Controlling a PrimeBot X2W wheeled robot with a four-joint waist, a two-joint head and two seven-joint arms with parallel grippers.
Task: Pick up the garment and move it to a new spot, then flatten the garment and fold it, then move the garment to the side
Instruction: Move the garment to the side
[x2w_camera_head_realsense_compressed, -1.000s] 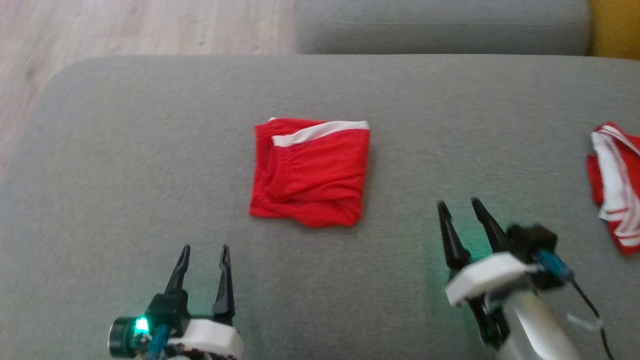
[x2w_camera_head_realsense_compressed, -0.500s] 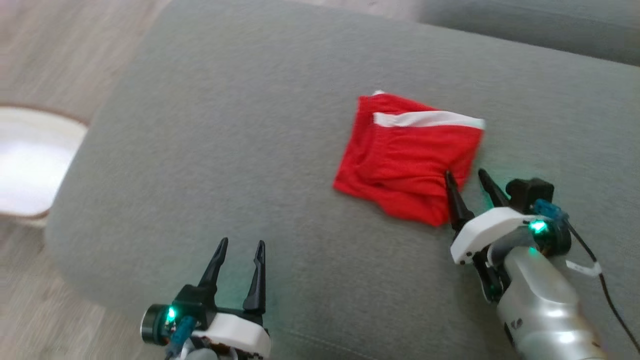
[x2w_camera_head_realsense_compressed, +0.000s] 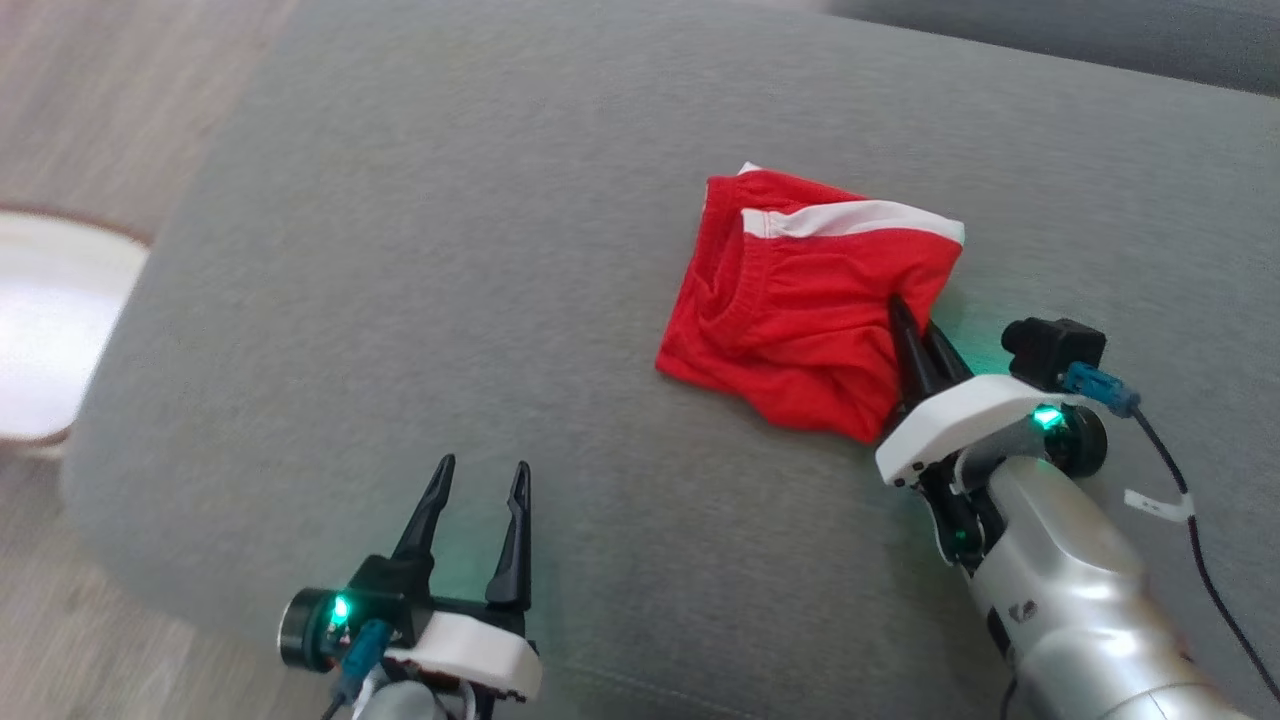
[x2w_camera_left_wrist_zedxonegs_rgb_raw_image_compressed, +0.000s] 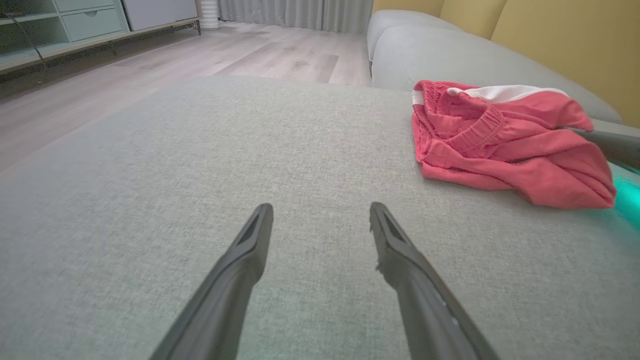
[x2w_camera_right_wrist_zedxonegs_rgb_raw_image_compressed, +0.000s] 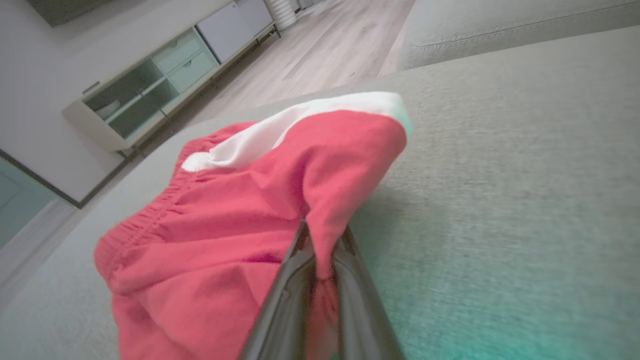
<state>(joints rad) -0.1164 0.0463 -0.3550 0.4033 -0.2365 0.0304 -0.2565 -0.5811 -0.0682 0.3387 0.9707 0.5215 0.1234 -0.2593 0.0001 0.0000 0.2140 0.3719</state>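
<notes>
Right gripper (x2w_camera_head_realsense_compressed: 912, 312) is clamped shut on the near right edge of the garment (x2w_camera_head_realsense_compressed: 800, 310), a folded pair of red shorts with a white band. In the right wrist view a fold of red cloth (x2w_camera_right_wrist_zedxonegs_rgb_raw_image_compressed: 225, 225) is pinched between the two dark fingers (x2w_camera_right_wrist_zedxonegs_rgb_raw_image_compressed: 280, 300), and the fabric rises in a small peak just above the tips (whether the rest of it has left the surface, I cannot tell). The shorts spread away from this gripper, ahead of it and to its left, with the white band on the far edge, beyond the fingertips. They lie on a grey sofa cushion (x2w_camera_head_realsense_compressed: 450, 250), which also runs under both arms.

The left gripper (x2w_camera_head_realsense_compressed: 483, 465) stands with its jaws wide apart and nothing between them, low over the bare cushion. From it the garment (x2w_camera_left_wrist_zedxonegs_rgb_raw_image_compressed: 500, 145) lies ahead and well off to the right, apart from its fingers (x2w_camera_left_wrist_zedxonegs_rgb_raw_image_compressed: 240, 270).

A green lamp (x2w_camera_head_realsense_compressed: 1046, 417) glows on the right wrist and throws a green tint on the fabric beside it. Past the left gripper, off the cushion's left edge, are a wooden floor (x2w_camera_head_realsense_compressed: 100, 100) and a white round object (x2w_camera_head_realsense_compressed: 50, 320) too blurred to name.
</notes>
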